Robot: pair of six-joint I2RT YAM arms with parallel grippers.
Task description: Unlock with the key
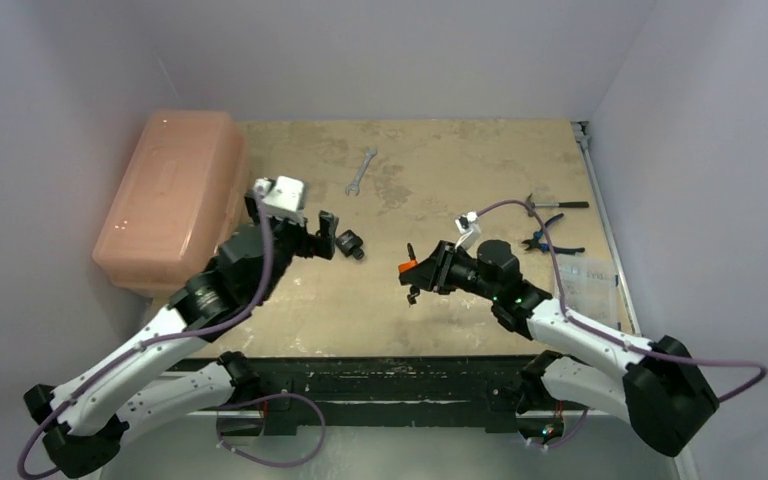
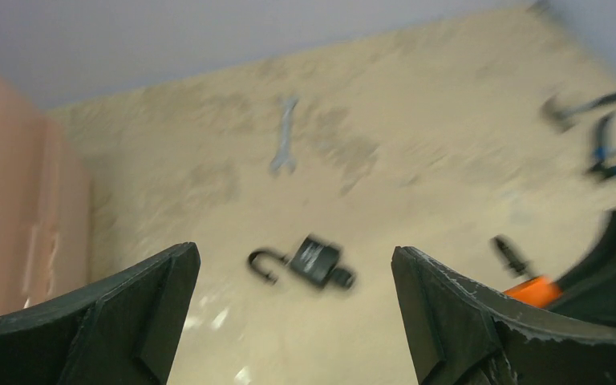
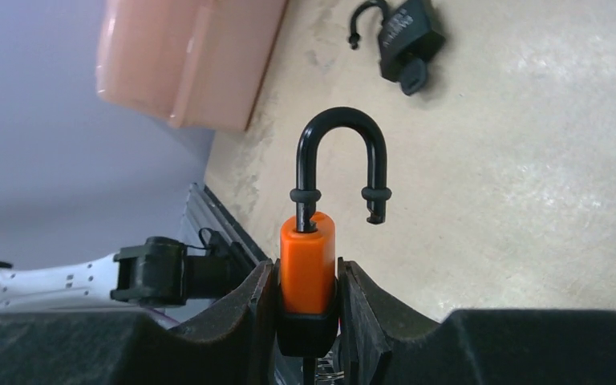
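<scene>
A black padlock (image 2: pixel 314 260) lies on the table with its shackle swung open and a black key (image 2: pixel 342 278) in its base. It also shows in the top view (image 1: pixel 349 243) and the right wrist view (image 3: pixel 402 34). My left gripper (image 2: pixel 293 263) is open and empty, hovering just left of it (image 1: pixel 318 236). My right gripper (image 3: pixel 308 298) is shut on an orange padlock (image 3: pixel 307 266) with a black base, held above the table (image 1: pixel 407 267). Its black shackle (image 3: pixel 342 156) is open, free at one end.
A pink plastic box (image 1: pixel 168 195) stands at the left. A wrench (image 1: pixel 360 171) lies at the back centre. Pliers (image 1: pixel 550 240) and another tool (image 1: pixel 556 205) lie at the right, with a clear plastic bag (image 1: pixel 590 285) near them.
</scene>
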